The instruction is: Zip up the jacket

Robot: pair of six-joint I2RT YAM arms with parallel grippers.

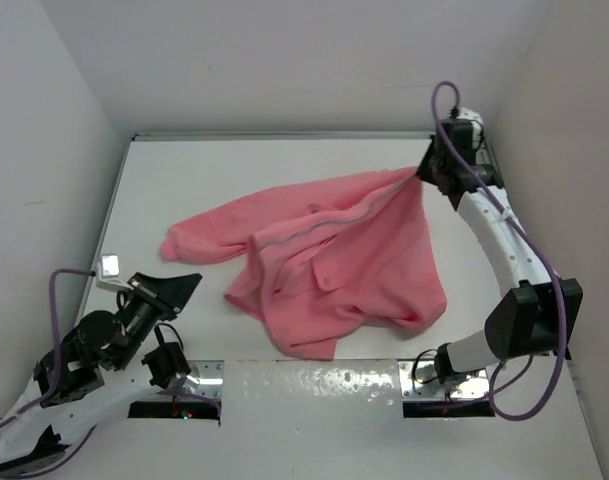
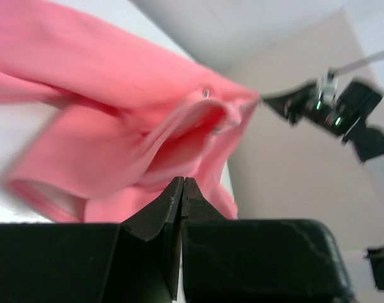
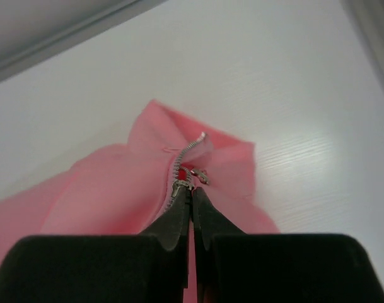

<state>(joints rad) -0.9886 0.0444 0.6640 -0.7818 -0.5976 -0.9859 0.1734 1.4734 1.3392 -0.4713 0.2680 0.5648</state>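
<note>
Held pull (image 3: 183, 184) tight in shut right gripper (image 3: 192, 192) near far right corner; had left gripper (image 2: 182, 189) shut, empty, near left corner, off jacket (image 1: 324, 260). Needed jacket pinned by left, pull drawn straight along teeth (image 3: 190, 146).

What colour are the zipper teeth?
The zipper is pale silvery grey on the pink jacket; right wrist view shows it best.

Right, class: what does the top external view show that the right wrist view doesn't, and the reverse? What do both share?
Only the top external view shows the whole jacket crumpled on the table, with the left gripper apart from it. Only the right wrist view shows the metal zipper teeth close up, just beyond the shut right gripper. Both show pink fleece, the white tabletop and the right gripper pinching the jacket.
</note>
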